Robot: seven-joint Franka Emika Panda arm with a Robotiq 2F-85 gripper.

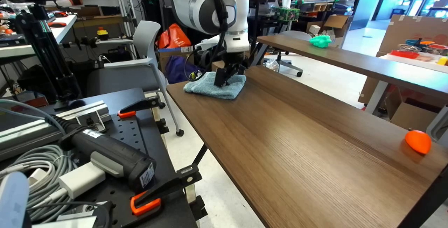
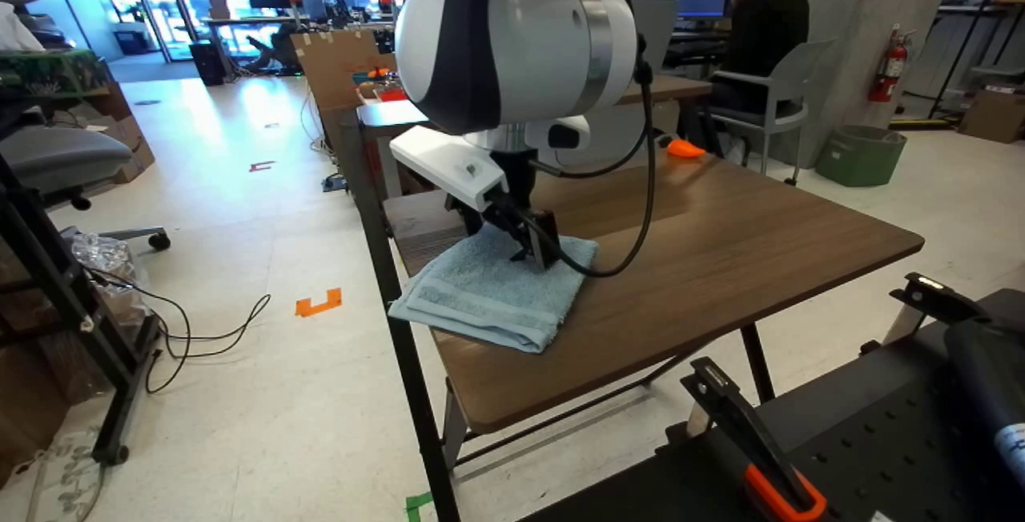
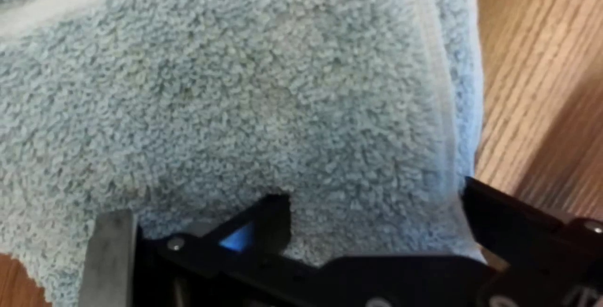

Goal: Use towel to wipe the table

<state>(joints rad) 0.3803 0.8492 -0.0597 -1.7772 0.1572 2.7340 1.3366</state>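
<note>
The towel (image 2: 488,294), light blue-grey and folded, lies on one end of the brown wood-grain table (image 1: 301,137). One corner of it reaches past the table's edge in an exterior view. My gripper (image 3: 377,198) points down onto the cloth, and its fingers (image 3: 278,222) stand wide apart. Towel fabric (image 3: 235,85) fills most of the wrist view and spans the gap between the fingers, with bare table top (image 3: 537,109) showing at the right. Both exterior views show the gripper (image 1: 229,77) low against the towel; whether the tips press into it cannot be made out.
An orange object (image 1: 418,141) sits at the table's far end. Alongside runs a black bench (image 1: 136,133) with clamps and a black handheld tool (image 1: 112,151). A second table (image 1: 350,58) holds a green object (image 1: 320,41). A grey chair (image 1: 140,53) stands near the towel's end.
</note>
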